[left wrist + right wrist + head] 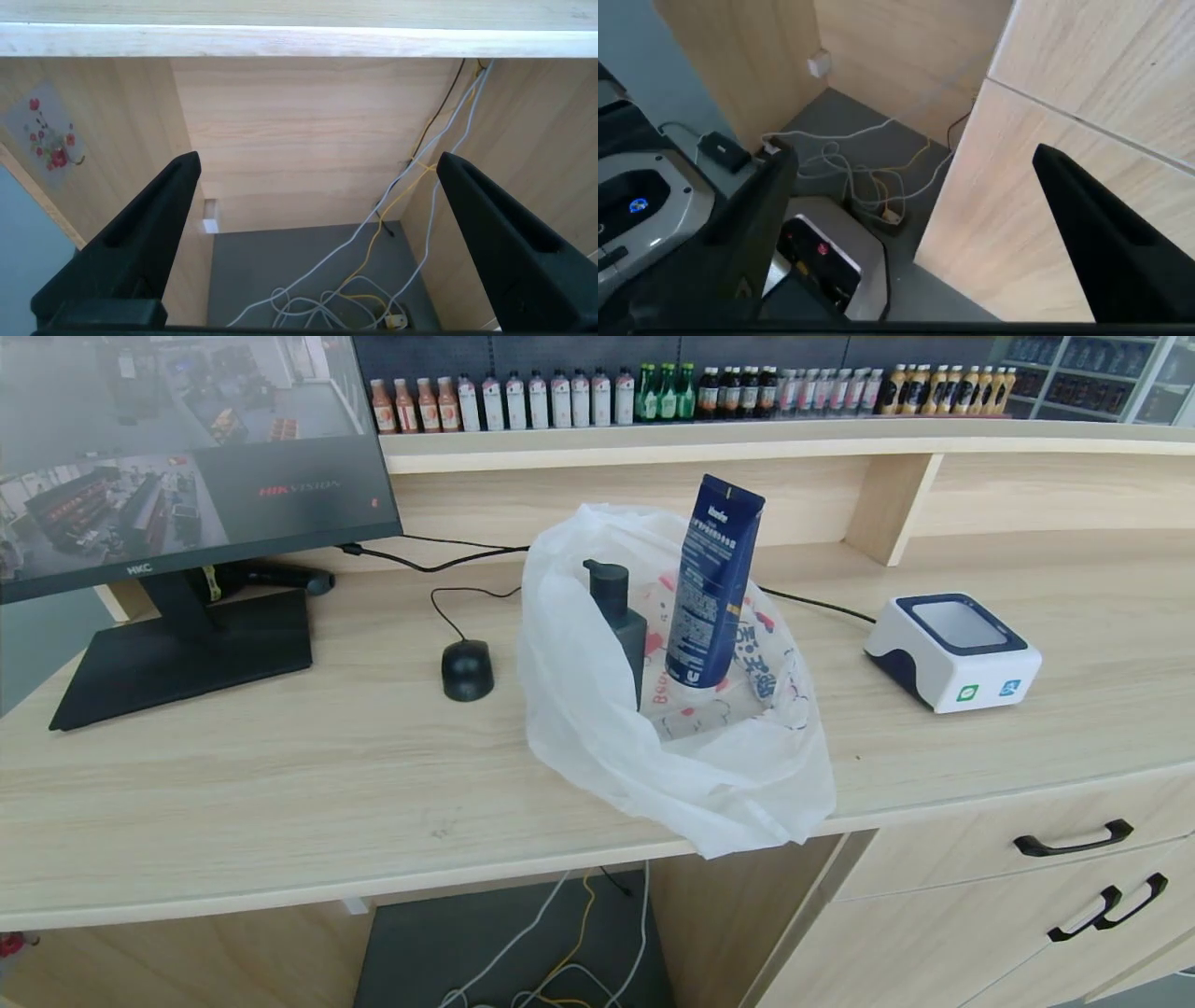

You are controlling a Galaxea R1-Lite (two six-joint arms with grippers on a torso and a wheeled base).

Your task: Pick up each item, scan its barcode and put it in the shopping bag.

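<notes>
left gripper, right gripper: spread, empty, under counter | shopping bag atop holds tube, pump bottle

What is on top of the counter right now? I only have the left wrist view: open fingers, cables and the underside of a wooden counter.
Observer: A white plastic shopping bag stands on the light wooden counter, with a dark blue tube and a dark grey pump bottle upright inside it.
Operator: Where is the scanner?
Observer: The white and dark blue scanner box sits on the counter to the right of the bag, apart from it.
Operator: And the other arm?
Observer: The right gripper is open and empty, low beside a light wooden cabinet panel.
</notes>
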